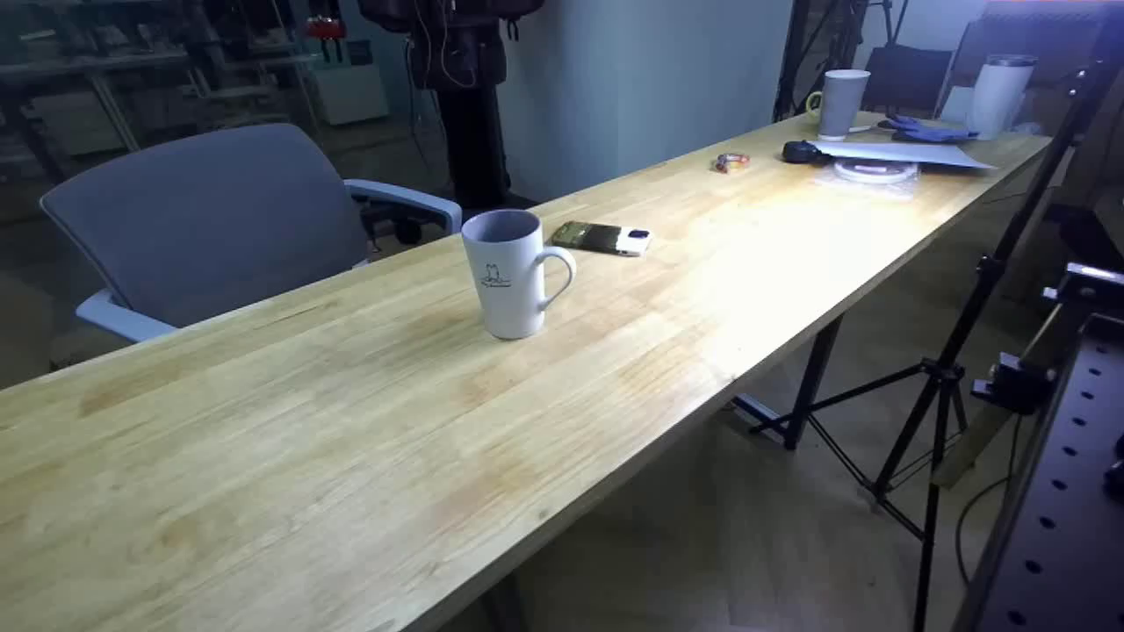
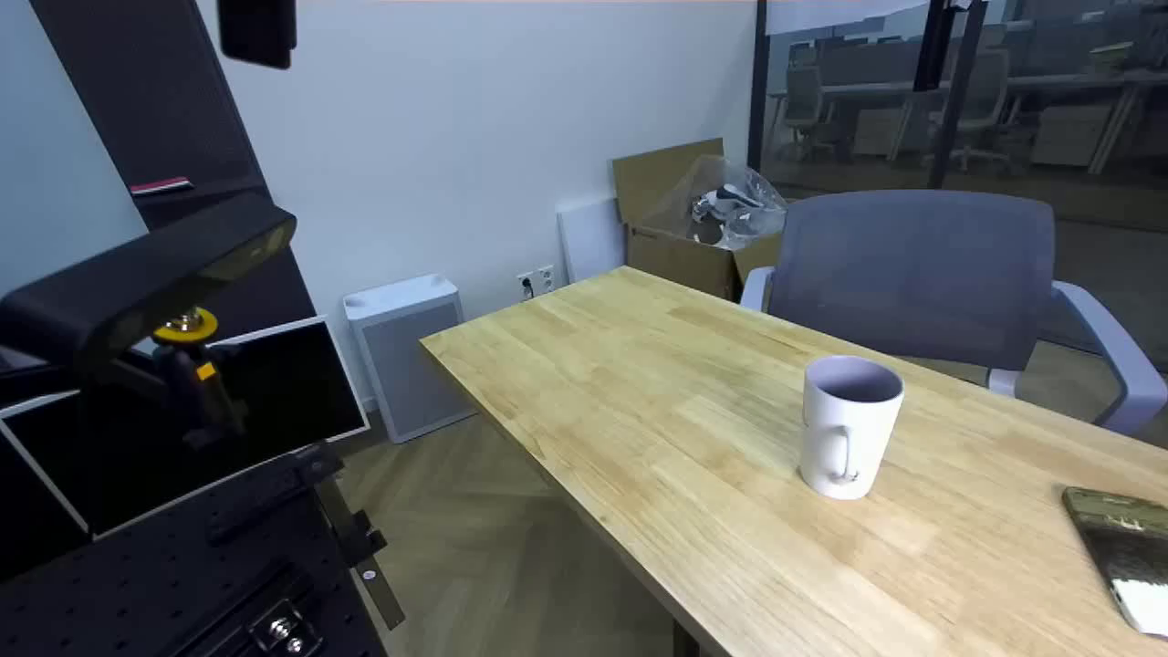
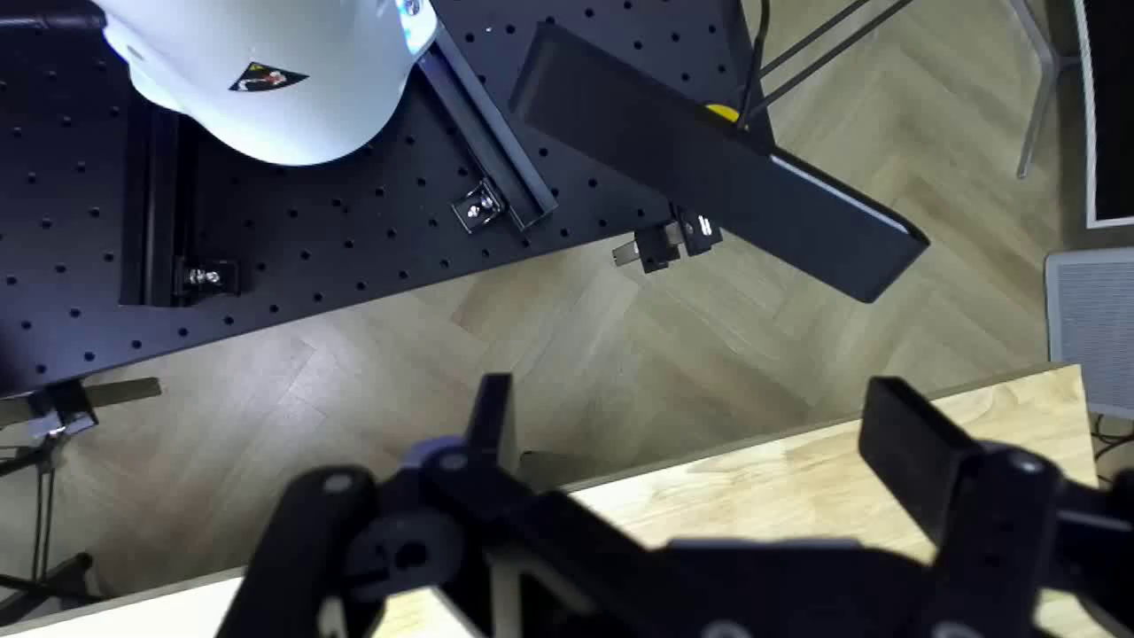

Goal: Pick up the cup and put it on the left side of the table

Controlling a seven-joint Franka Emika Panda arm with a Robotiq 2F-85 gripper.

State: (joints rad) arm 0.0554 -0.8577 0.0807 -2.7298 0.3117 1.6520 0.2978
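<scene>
And my gripper (image 3: 691,403) hangs, jaws wide apart, holding nothing! The mug (image 1: 509,294) stands upright on the table (image 1: 342,430) near the phone (image 1: 601,238): grasp, lift, leftward set-down all look undone.

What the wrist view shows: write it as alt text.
An open, empty end effector partly hides a wooden table. Further up the frame are herringbone floor, a black bar-shaped device and a white robot base over a perforated platform.
</scene>
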